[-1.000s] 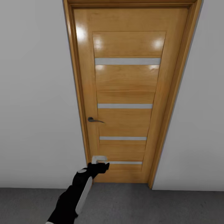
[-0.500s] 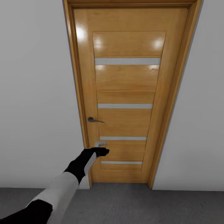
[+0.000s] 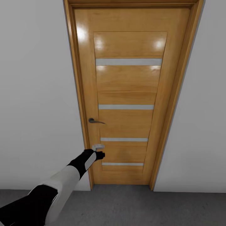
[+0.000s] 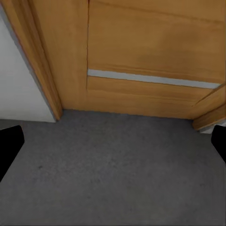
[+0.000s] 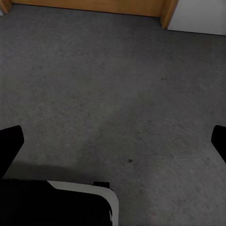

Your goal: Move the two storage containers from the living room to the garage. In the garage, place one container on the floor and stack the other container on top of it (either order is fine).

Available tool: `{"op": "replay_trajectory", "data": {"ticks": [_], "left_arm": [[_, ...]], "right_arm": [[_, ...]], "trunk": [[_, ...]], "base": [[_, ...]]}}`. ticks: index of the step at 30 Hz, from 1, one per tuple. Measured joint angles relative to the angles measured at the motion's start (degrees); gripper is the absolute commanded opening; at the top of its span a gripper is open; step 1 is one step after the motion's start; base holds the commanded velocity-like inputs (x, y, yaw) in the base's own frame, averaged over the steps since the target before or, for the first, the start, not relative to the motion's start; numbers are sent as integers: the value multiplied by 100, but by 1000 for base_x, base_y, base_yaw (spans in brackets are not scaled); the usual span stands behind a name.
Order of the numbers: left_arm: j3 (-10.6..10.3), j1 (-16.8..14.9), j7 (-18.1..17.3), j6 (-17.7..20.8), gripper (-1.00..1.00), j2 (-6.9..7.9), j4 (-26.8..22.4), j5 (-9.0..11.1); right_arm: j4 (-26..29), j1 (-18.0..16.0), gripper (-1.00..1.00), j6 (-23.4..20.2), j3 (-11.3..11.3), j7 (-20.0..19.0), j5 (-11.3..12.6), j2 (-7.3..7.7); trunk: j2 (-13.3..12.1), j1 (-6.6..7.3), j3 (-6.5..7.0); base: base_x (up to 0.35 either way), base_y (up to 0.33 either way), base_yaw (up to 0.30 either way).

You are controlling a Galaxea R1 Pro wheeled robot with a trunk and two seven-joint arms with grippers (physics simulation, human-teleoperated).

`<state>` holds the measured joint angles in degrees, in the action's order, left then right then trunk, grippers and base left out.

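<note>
L gripper (image 3: 99,155) reaches toward the wooden door (image 3: 128,94), low, below the lever handle (image 3: 95,121); jaws wide apart and empty, same for R gripper (image 5: 113,136) over grey floor (image 5: 117,70). No containers here, so prob. elsewhere; thin-walled bins should be light, fairly stiff, best pinched at a rim.

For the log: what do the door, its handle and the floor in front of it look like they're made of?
The door looks like varnished light wood: visible grain and glossy highlights, with pale, possibly frosted-glass strips inset. Its handle looks like dark metal, a slim lever; the finish is hard to judge. The floor looks like rough grey concrete, matte and speckled. The left claw is raised near the door's lower panel.
</note>
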<state>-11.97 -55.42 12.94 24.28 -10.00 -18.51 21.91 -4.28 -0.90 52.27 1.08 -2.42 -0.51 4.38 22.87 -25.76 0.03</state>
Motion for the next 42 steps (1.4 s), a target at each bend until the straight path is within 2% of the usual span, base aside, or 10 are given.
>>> {"op": "replay_trajectory", "data": {"ticks": [12,26,42], "left_arm": [[22,14,-97,-852,100,0,315,39],[39,23,-398,-978,100,0,376,50],[49,32,-465,-1193,100,0,383,48]], "right_arm": [[0,0,100,0,0,-1,0,0],[0,0,100,0,7,-25,13,2],[0,0,100,-4,16,-44,22,6]], "trunk": [[0,0,0],[0,0,0],[0,0,0]], "base": [[0,0,0],[0,0,0],[0,0,-47]]}}
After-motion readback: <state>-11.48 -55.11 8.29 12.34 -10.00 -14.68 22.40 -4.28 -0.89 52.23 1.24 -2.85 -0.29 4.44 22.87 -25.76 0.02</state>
